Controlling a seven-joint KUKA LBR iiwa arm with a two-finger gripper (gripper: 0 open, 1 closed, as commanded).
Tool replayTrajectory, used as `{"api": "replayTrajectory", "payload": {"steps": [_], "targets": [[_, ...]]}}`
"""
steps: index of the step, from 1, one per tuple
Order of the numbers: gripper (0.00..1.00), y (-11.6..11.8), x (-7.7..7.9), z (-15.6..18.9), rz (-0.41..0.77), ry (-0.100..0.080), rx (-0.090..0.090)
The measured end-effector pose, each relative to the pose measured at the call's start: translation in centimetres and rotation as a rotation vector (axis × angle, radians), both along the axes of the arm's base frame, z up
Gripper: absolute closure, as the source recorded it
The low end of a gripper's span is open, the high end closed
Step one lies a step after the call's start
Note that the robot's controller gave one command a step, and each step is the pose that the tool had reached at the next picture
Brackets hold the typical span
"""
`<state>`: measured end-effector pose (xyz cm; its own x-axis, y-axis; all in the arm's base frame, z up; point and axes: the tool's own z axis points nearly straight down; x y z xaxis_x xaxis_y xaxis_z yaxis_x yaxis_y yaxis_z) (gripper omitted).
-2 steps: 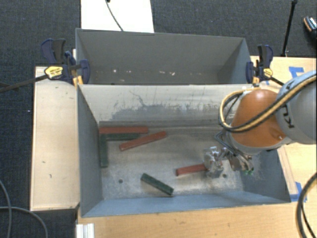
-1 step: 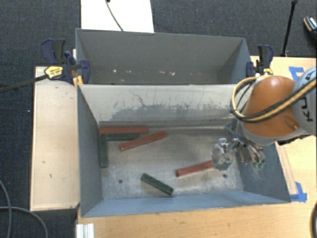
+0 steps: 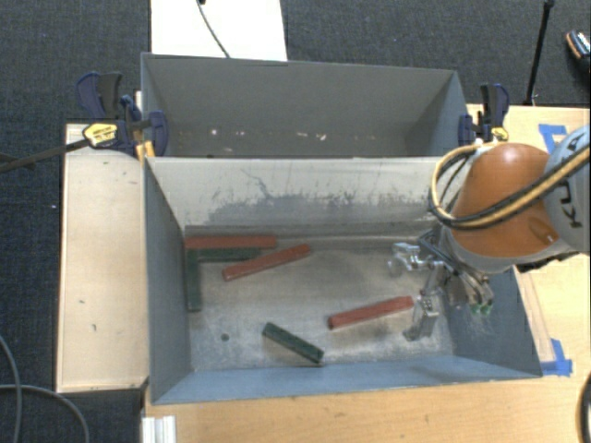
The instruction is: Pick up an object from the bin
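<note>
Highest in the scene, and so closest to the camera, is the orange cover (image 3: 499,201) on the wrist of the arm, with yellow and black cables (image 3: 452,187) looping around it. Under it, the gripper (image 3: 416,290) is low in the right part of the bin (image 3: 305,192). Its jaws stand wide apart: one metal finger is on the far side and the other finger (image 3: 427,321) is on the near side. Between them, closer to the near finger, is the right end of a red stick (image 3: 371,314). This stick lies flat on the bin floor and goes to the left, a little tilted. I cannot tell if the finger touches it, and the stick is not clamped.

Left of this stick and nearer lies a short dark green block (image 3: 293,342), also tilted, well apart from the gripper. Further left, near the far wall of the floor, a second red stick (image 3: 266,263) lies at an angle. Behind it, a brown-red stick (image 3: 231,243) lies along the wall. Two dark green sticks (image 3: 192,282) make a corner shape in the far left part of the floor.
</note>
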<state>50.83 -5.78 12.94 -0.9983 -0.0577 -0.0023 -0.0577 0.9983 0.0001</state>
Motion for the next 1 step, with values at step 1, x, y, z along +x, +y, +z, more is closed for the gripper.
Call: {"api": "replayTrajectory", "payload": {"steps": [1], "targets": [[0.00,1.94,3.54,-6.09,0.142,-0.001,0.001]]}}
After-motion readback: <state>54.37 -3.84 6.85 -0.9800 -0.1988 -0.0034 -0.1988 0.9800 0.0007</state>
